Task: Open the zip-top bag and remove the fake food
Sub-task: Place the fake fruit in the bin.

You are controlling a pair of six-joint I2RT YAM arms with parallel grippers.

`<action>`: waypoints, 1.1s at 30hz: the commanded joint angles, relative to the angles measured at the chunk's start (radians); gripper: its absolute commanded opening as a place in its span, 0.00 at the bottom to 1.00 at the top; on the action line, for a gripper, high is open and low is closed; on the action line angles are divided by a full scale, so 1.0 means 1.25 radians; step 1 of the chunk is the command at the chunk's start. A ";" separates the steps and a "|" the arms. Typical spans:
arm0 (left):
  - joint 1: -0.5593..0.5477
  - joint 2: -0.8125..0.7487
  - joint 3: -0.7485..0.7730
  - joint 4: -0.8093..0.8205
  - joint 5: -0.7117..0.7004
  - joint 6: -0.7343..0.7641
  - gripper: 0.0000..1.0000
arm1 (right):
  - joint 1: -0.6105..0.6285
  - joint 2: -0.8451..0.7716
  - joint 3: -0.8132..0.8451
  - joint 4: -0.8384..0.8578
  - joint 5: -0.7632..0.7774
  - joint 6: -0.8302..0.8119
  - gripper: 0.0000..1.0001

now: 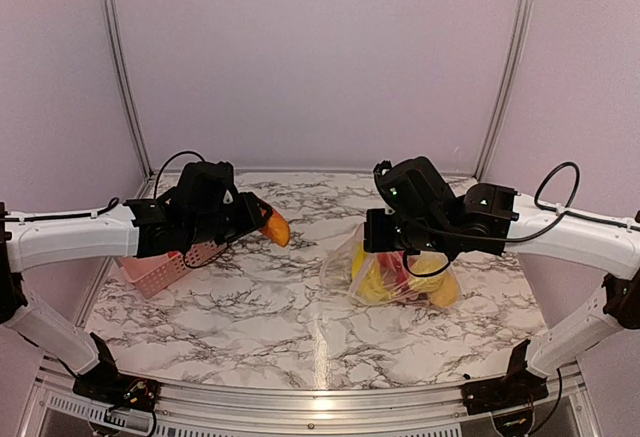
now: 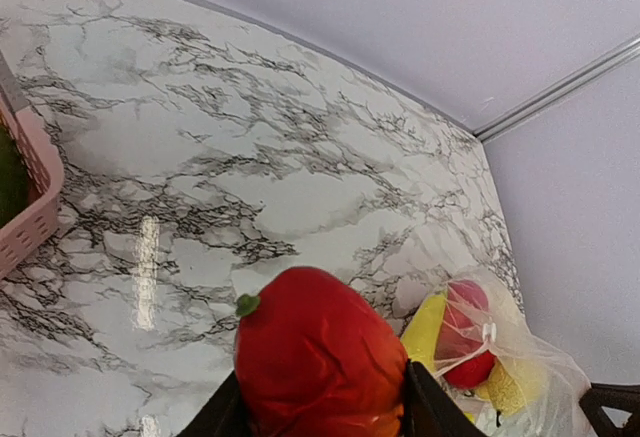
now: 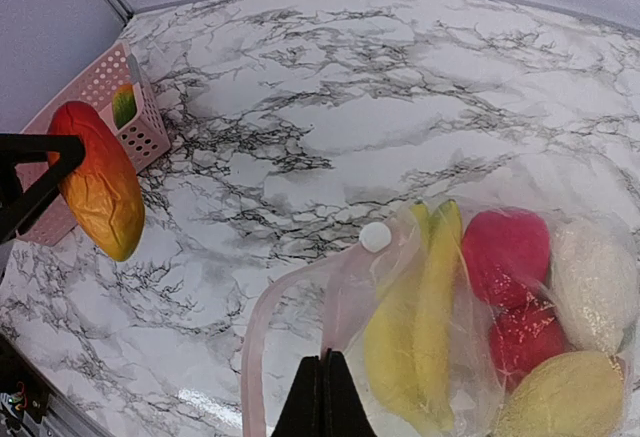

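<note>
Removal step: red-orange fake food (image 3: pixel 98 179) is clamped in the left gripper (image 2: pixel 320 412) beside the pink basket (image 3: pixel 150 132). The zip-top bag (image 3: pixel 350 297) is pinched by the right gripper (image 3: pixel 322 397). Release into the basket is judged next.

Table (image 1: pixel 250 307): marble-pattern top, smooth and glossy. Bag (image 3: pixel 352 292): clear, crinkled plastic film, shiny. Basket (image 3: pixel 95 92): pink perforated plastic; mango (image 2: pixel 315 352): smooth, matt.

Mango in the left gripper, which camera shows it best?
The right wrist view: nearly the whole mango shows side-on, red fading to yellow, clamped in the left gripper. The left wrist view is closer but crops its lower end. The top view shows only its orange tip past the gripper.
</note>
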 commanded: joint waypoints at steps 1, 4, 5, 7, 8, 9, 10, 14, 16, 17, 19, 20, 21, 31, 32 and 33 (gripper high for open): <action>0.079 -0.060 -0.034 -0.048 -0.027 0.015 0.43 | 0.005 -0.007 0.024 -0.009 0.006 -0.003 0.00; 0.140 -0.082 -0.049 -0.064 -0.022 0.018 0.43 | 0.005 -0.015 0.015 -0.006 0.005 -0.001 0.00; 0.162 -0.087 -0.056 -0.067 -0.018 0.017 0.43 | 0.005 -0.016 0.013 -0.006 0.005 0.000 0.00; 0.207 -0.099 -0.073 -0.069 -0.008 0.015 0.43 | 0.005 -0.019 0.010 -0.006 0.005 0.003 0.00; 0.230 -0.103 -0.082 -0.068 0.000 0.013 0.44 | 0.006 -0.020 0.008 -0.005 0.005 0.003 0.00; 0.251 -0.106 -0.090 -0.066 0.009 0.012 0.44 | 0.005 -0.023 0.007 -0.004 0.003 0.004 0.00; 0.273 -0.108 -0.099 -0.064 0.018 0.012 0.44 | 0.006 -0.025 0.005 -0.004 0.003 0.005 0.00; 0.349 -0.106 -0.127 -0.048 0.065 0.003 0.44 | 0.005 -0.030 0.001 -0.003 0.003 0.008 0.00; 0.382 -0.106 -0.147 -0.030 0.090 -0.007 0.44 | 0.005 -0.031 0.000 -0.004 0.003 0.010 0.00; 0.402 -0.105 -0.155 -0.021 0.100 -0.012 0.45 | 0.006 -0.031 0.000 -0.003 0.002 0.011 0.00; 0.429 -0.102 -0.170 -0.014 0.111 -0.015 0.45 | 0.005 -0.032 -0.001 -0.003 0.002 0.011 0.00; 0.441 -0.102 -0.175 -0.014 0.115 -0.015 0.45 | 0.005 -0.032 -0.001 -0.002 0.002 0.011 0.00; 0.453 -0.101 -0.181 -0.011 0.117 -0.014 0.45 | 0.005 -0.032 -0.001 -0.002 0.002 0.010 0.00; 0.531 -0.078 -0.203 0.012 0.156 -0.007 0.48 | 0.005 -0.034 -0.002 -0.002 0.000 0.012 0.00; 0.537 -0.075 -0.203 0.013 0.158 -0.006 0.49 | 0.005 -0.033 -0.002 -0.002 0.000 0.012 0.00; 0.540 -0.074 -0.203 0.015 0.160 -0.006 0.50 | 0.005 -0.033 -0.003 -0.002 0.000 0.012 0.00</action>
